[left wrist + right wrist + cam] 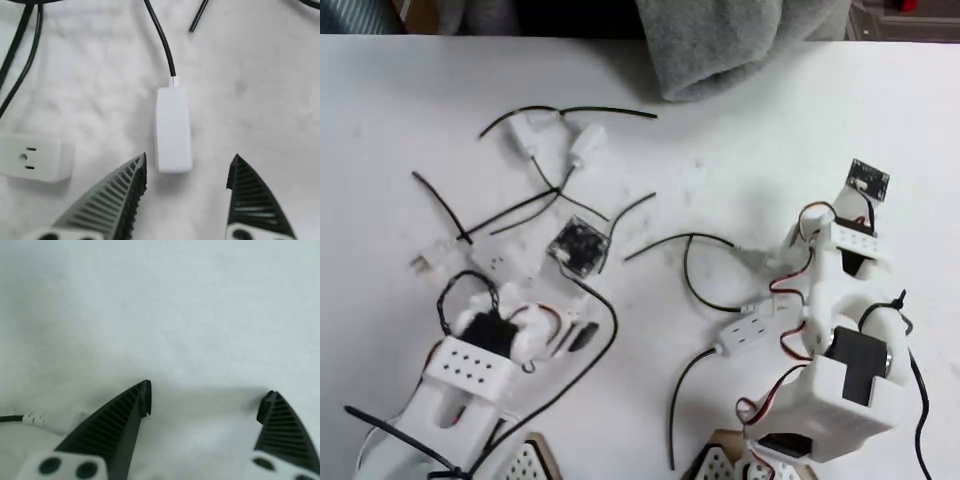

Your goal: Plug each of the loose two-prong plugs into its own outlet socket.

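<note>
High view: a white counter (740,130) is strewn with loose black cords; a pronged plug (420,263) lies at the left, near the left arm (470,365); a white socket block (752,328) on its cord lies just beside the right arm (850,375); a grey cloth (720,45) drapes over the far edge.

Left wrist view: the left gripper (189,160) hovers with its fingers (120,195) spread wide; a white corded block (173,130) lies on the counter just ahead, reaching between the tips and touching neither; an outlet socket (32,157) sits off to one side, slots showing.

Right wrist view: the right gripper (208,390) has its fingers (115,425) wide apart over the counter, holding nothing; a white plug end (57,422) on a black cord peeks from behind one finger.
</note>
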`<state>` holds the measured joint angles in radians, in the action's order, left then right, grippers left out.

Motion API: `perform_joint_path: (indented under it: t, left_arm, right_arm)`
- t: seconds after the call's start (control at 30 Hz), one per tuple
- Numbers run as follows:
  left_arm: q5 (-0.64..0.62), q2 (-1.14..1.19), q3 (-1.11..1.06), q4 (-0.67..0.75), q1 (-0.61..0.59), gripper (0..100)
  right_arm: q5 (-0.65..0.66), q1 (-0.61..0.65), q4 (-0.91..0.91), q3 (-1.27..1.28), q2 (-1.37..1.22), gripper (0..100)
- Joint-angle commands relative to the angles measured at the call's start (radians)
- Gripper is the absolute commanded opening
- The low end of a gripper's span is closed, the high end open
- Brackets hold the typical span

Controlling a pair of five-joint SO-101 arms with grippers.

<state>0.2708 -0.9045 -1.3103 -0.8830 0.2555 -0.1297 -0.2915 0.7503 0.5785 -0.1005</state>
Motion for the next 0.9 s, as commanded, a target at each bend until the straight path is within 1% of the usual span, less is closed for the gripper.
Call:
perform_joint_path:
  t: [0.0,0.1,0.2,0.4,0.5,0.67,0.8,0.87]
  left_arm:
    - [-0.003,0.022,0.025,0.020,0.025,27]
    - [-0.061,0.031,0.020,0.044,0.076,27]
    - [-0.071,0.035,0.018,0.044,0.119,27]
    - [-0.072,0.028,0.021,0.043,0.143,27]
    - [-0.074,0.028,0.023,0.040,0.205,26]
    - [-0.133,0.027,0.025,0.040,0.315,26]
    - [-0.133,0.027,0.038,0.037,0.306,26]
    - [-0.135,0.025,0.074,-0.003,0.278,26]
  right_arm:
    - [0.014,0.013,-0.013,-0.005,0.042,34.1]
    - [0.014,0.013,-0.013,-0.005,0.042,34.1]
    - [0.014,0.013,-0.013,-0.005,0.042,34.1]
    - [0.014,0.013,-0.012,-0.003,0.042,34.1]
    - [0.014,0.013,-0.012,-0.003,0.042,34.1]
    - [0.014,0.013,-0.012,-0.003,0.042,34.1]
    - [0.014,0.013,-0.013,-0.005,0.042,34.1]
    - [0.014,0.013,-0.013,-0.005,0.042,34.1]
